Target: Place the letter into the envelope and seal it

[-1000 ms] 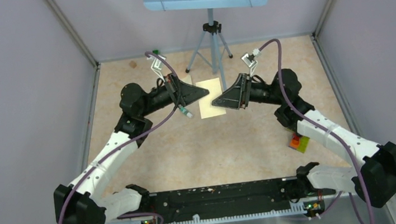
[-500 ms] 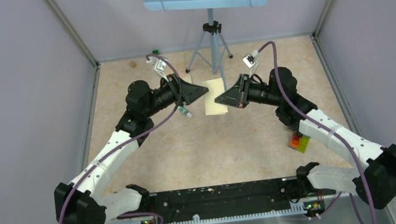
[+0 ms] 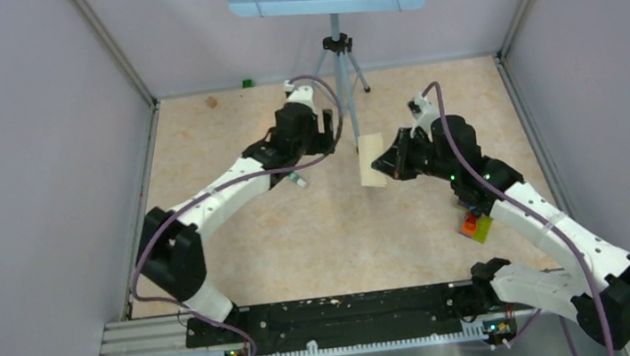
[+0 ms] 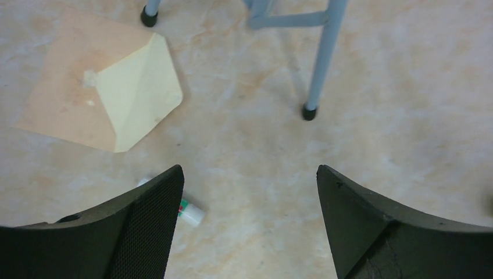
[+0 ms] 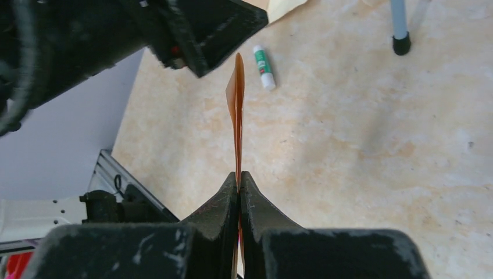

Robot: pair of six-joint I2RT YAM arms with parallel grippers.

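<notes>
Table (image 3: pixel 335 229) bears a blue tripod stand (image 3: pixel 334 46) at its far side, the left gripper (image 4: pixel 249 174) hovers spread and empty above the flat, open-flapped envelope (image 4: pixel 61 99), the right gripper (image 5: pixel 239 180) pinches the letter (image 5: pixel 235 99) edge-up in the air, and a glue stick (image 4: pixel 190 213) lies near the envelope.

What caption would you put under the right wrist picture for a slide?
Right gripper shut on the letter, held edge-on above the table, with a glue stick lying beyond it.
</notes>
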